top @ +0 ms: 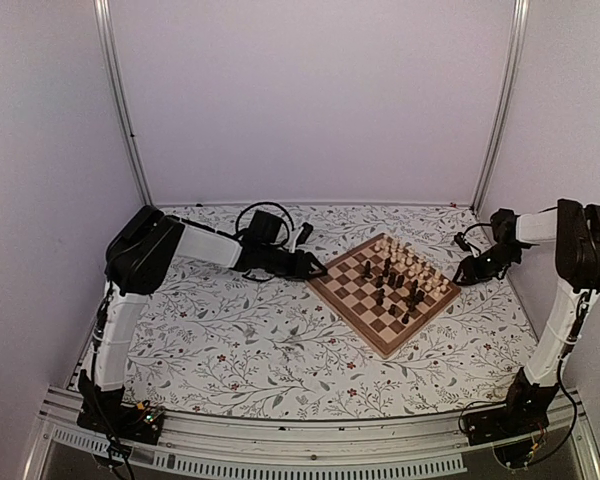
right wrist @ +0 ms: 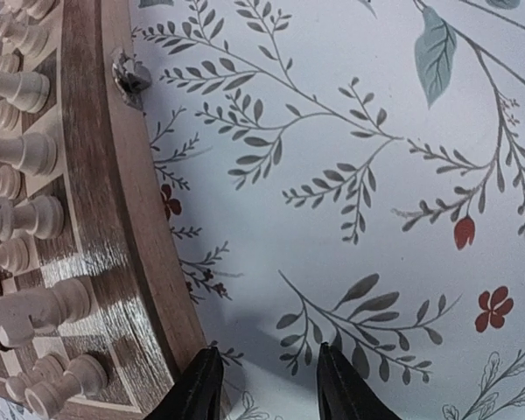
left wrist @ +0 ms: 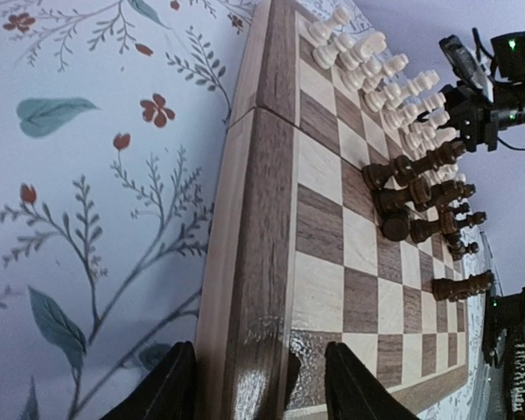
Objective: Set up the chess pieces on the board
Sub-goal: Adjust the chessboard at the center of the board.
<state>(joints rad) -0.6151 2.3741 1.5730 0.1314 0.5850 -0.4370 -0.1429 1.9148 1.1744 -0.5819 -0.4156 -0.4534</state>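
The board lies turned like a diamond, right of centre. Cream chess pieces stand in rows along its far right side, with dark pieces clustered just inside them. My left gripper is open at the board's left edge. In the left wrist view its jaws straddle the wooden border and hold nothing; cream pieces and dark pieces stand far ahead. My right gripper is open and empty over the cloth, just off the board's right edge. Cream pieces stand beside it.
The floral cloth covers the table. A small metal clasp sits on the board's side edge. White walls and two upright metal posts close in the back and sides.
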